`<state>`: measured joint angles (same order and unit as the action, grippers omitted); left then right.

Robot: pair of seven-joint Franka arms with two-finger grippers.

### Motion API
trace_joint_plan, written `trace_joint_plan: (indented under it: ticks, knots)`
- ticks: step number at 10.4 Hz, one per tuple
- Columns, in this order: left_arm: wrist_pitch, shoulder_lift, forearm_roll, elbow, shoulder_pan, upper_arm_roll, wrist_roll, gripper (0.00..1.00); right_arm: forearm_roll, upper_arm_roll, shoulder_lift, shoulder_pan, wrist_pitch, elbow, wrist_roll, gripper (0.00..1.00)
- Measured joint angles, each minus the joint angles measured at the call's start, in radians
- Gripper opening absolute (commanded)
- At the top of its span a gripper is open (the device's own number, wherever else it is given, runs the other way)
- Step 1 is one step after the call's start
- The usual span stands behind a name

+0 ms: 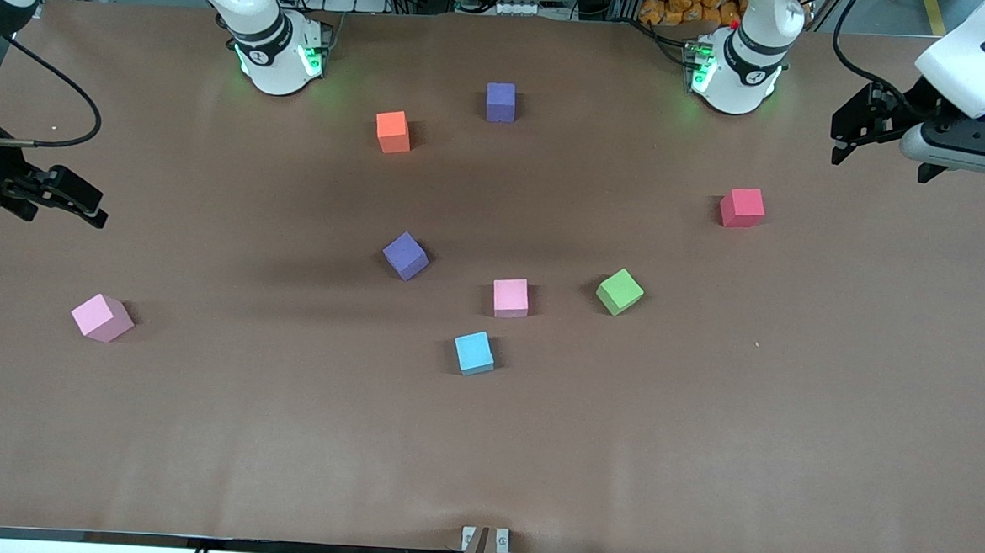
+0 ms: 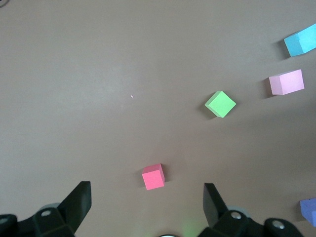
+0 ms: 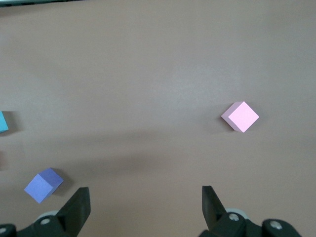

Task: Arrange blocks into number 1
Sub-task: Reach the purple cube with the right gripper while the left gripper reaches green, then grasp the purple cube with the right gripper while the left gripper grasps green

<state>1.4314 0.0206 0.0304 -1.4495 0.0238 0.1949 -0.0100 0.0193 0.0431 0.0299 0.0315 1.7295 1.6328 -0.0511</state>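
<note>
Eight blocks lie scattered on the brown table (image 1: 788, 427). A purple block (image 1: 501, 102) and an orange block (image 1: 393, 131) sit closest to the robots' bases. A red block (image 1: 742, 208) lies toward the left arm's end. Mid-table are a second purple block (image 1: 405, 256), a pink block (image 1: 510, 298), a green block (image 1: 620, 292) and a light-blue block (image 1: 474, 353). Another pink block (image 1: 102, 317) lies toward the right arm's end. My left gripper (image 1: 882, 158) hangs open and empty above the table, the red block (image 2: 153, 177) just ahead of its fingers. Also open and empty, my right gripper (image 1: 62, 208) hovers with the pink block (image 3: 240, 117) ahead of it.
The left wrist view also takes in the green block (image 2: 220, 103), a pink block (image 2: 286, 82) and the light-blue block (image 2: 301, 40). A purple block (image 3: 43, 184) shows in the right wrist view. Cables and both arm bases (image 1: 281, 55) line the table's robot-side edge.
</note>
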Motion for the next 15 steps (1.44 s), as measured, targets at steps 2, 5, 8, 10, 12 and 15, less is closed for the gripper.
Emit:
trace_joint_plan:
  ticks: [2, 5, 8, 10, 12, 15]
  knots:
    - [0.0, -0.023, 0.0, -0.003, 0.001, 0.005, 0.0, 1.0, 0.001, -0.007, 0.025, 0.036, -0.009, 0.0, 0.002, 1.0]
    - [0.001, -0.11, 0.0, -0.024, 0.005, 0.034, 0.038, 1.0, 0.025, -0.011, 0.089, 0.152, 0.009, 0.001, 0.001, 1.0]
    - [0.042, -0.229, 0.0, -0.026, 0.006, 0.035, 0.096, 1.0, 0.108, -0.013, 0.151, 0.225, 0.09, 0.03, 0.009, 1.0]
    - [0.094, -0.301, -0.001, -0.025, 0.031, 0.037, 0.201, 1.0, 0.114, -0.023, 0.161, 0.272, 0.192, 0.118, 0.125, 1.0]
    - [0.158, -0.37, -0.001, -0.026, 0.084, 0.04, 0.336, 1.0, 0.115, -0.068, 0.172, 0.283, 0.333, 0.244, 0.255, 1.0]
    - [0.232, -0.516, 0.002, -0.033, 0.189, 0.04, 0.607, 1.0, 0.115, -0.109, 0.213, 0.351, 0.42, 0.319, 0.283, 1.0]
